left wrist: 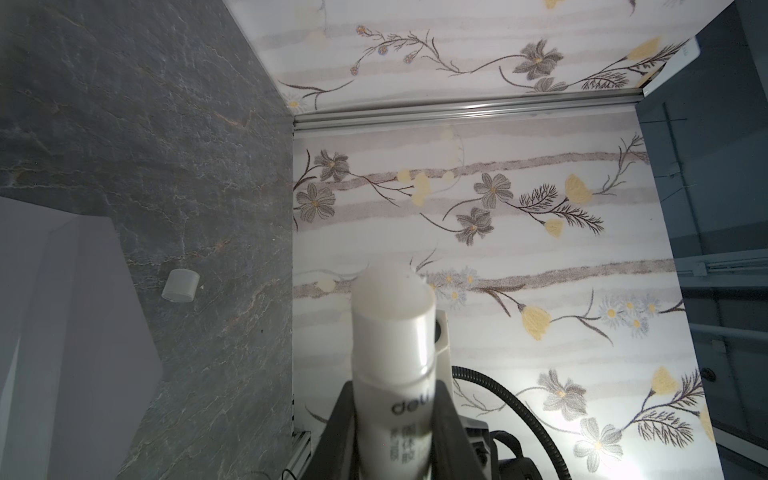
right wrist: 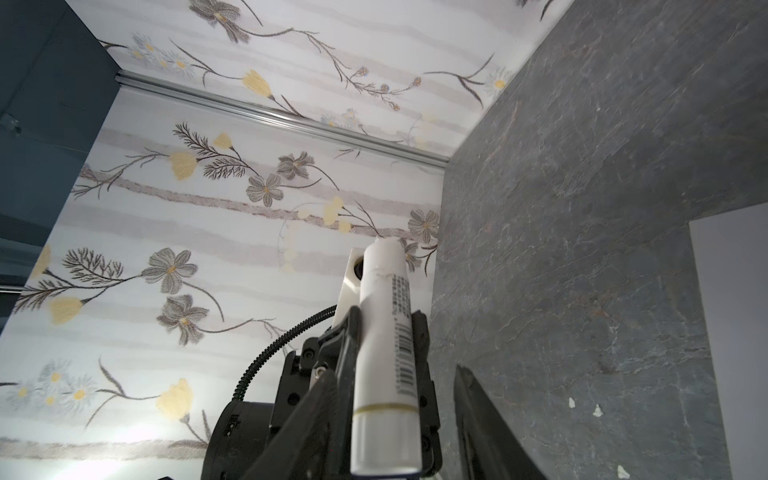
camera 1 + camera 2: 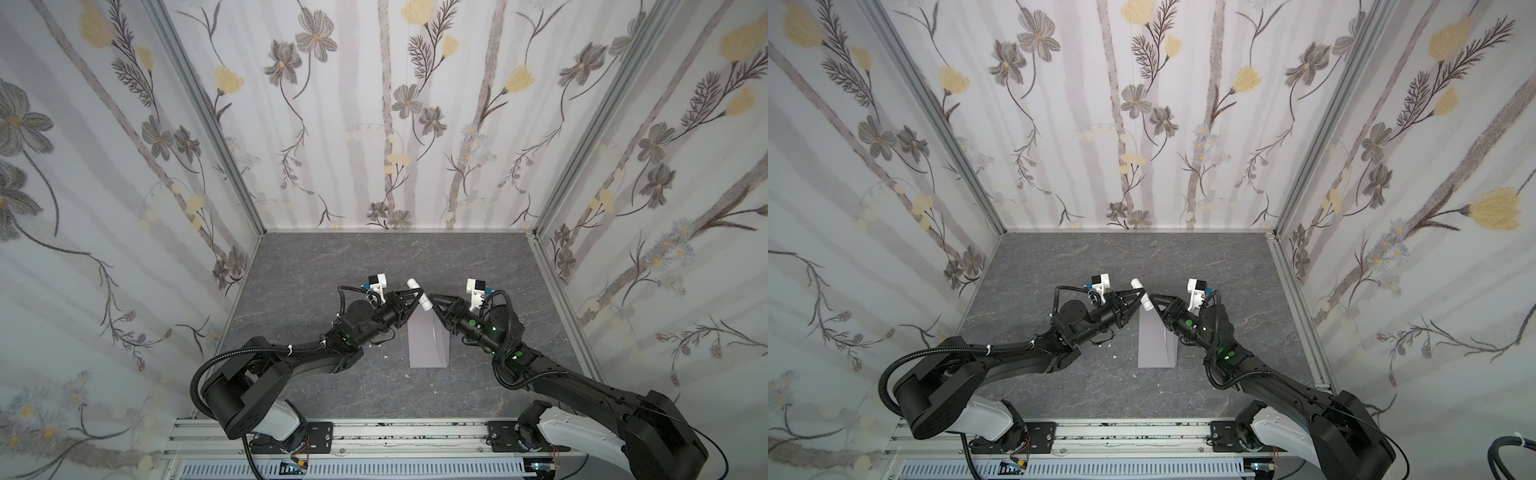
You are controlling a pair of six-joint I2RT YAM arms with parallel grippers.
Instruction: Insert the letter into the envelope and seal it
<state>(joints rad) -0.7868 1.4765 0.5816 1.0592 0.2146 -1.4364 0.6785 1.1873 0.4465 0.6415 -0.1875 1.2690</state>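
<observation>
Top views: envelope (image 3: pixel 428 345) flat on the table (image 3: pixel 311 270) between the arms. The letter is not visible and is presumably inside. The left gripper (image 3: pixel 419 299) is clamped on the glue stick (image 3: pixel 414 285) above the envelope's far end, with the right gripper (image 3: pixel 433 306) at the tube's base.
Left wrist: glue column exposed well past the rim, cap (image 1: pixel 180 285) loose beside the envelope. Hazard: the column may snap or smear if pressed hard on the flap.
Right wrist: right jaws parted, clear of the base. Hazard: they may snag the tube on withdrawal and twist it in the left grip.
</observation>
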